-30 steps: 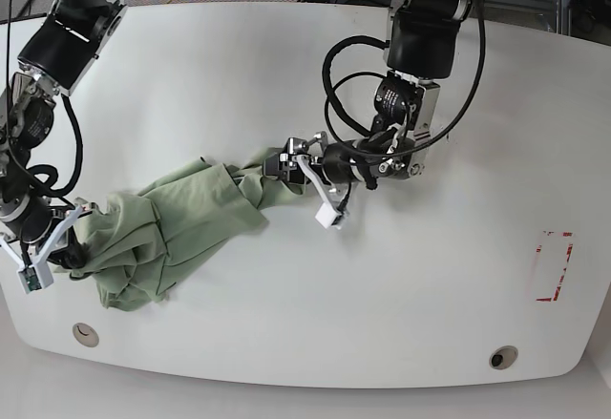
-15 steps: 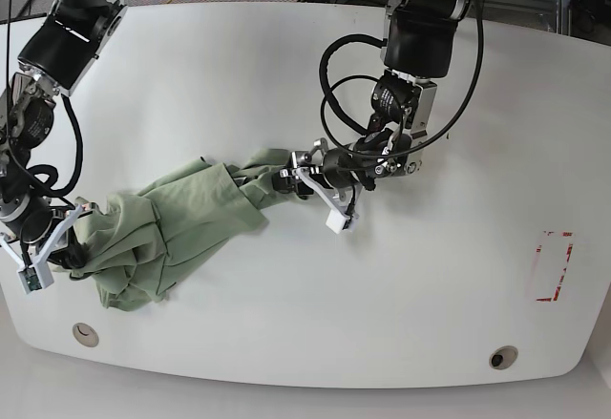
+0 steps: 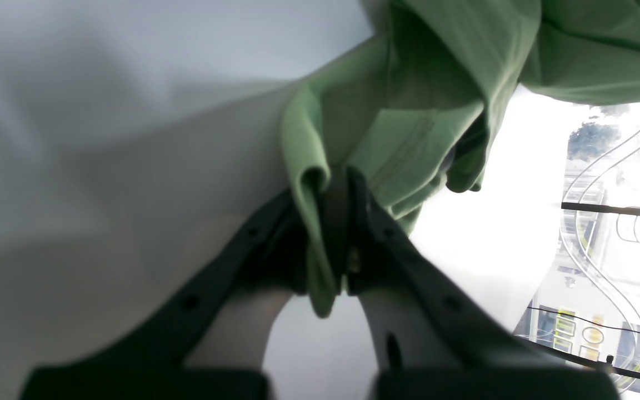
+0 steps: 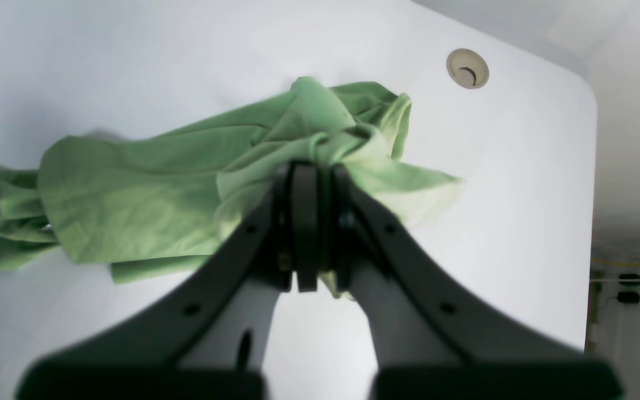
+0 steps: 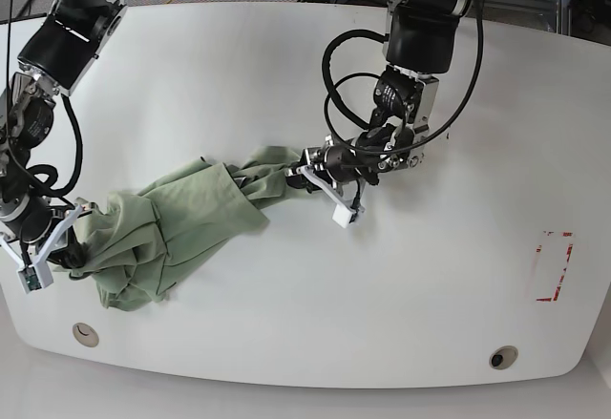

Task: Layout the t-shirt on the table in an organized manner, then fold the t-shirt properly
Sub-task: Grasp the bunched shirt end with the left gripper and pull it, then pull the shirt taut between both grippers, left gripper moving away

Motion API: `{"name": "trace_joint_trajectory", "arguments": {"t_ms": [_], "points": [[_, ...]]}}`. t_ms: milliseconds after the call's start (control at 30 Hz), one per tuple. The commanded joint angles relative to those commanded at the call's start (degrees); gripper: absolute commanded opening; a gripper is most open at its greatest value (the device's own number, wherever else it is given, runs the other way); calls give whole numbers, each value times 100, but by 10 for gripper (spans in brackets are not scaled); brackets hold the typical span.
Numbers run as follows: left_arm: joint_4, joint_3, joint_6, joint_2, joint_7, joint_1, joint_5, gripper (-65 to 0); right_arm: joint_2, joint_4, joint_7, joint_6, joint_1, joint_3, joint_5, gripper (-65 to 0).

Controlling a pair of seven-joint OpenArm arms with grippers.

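One crumpled t-shirt (image 5: 181, 228) on white table (image 5: 401, 285), clamped at 3 o'clock by left gripper (image 5: 310, 178), at 9 by right gripper (image 5: 59, 247); two grommet holes (image 5: 503, 356) along near edge.

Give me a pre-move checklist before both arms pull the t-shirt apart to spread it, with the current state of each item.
1. Left end effector has cloth: ok, shut on a hemmed edge of the t-shirt.
2. Right end effector has cloth: ok, shut on a bunched fold at the other end.
3. Grip on a single layer: not ok at the right, where several folds are gathered; cannot tell at the left.
4. Shirt laid out flat: not ok, it lies crumpled in a long twisted bundle.
5. Bare table around the shirt for spreading: ok.
6. Which parts of the shirt are held (sleeve, hem, shoulder): cannot tell.
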Motion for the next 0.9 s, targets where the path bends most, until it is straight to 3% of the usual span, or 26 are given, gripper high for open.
{"name": "trace_joint_trajectory", "arguments": {"t_ms": [100,300,533,767,900], "points": [[9,-9,0,-16,9,0,0,-650,0,0,0,0,0,0,0,-650],[554,-264,0,-588,53,9,-273,-650,0,158,0,0,-18,9,0,-650],[1020,-721,-9,-1696,624,-202,-809,-650,-35,809,-176,0,-343,9,0,-650],[1081,-765,-26,-2988,677,-308,-1556,-650,-343,1327,-290,0,-879,220,9,-650],[1081,-765,-26,-3480,668,-378,-1846,-650,-510,1336,-378,0,-1134,387,9,-650]]}}
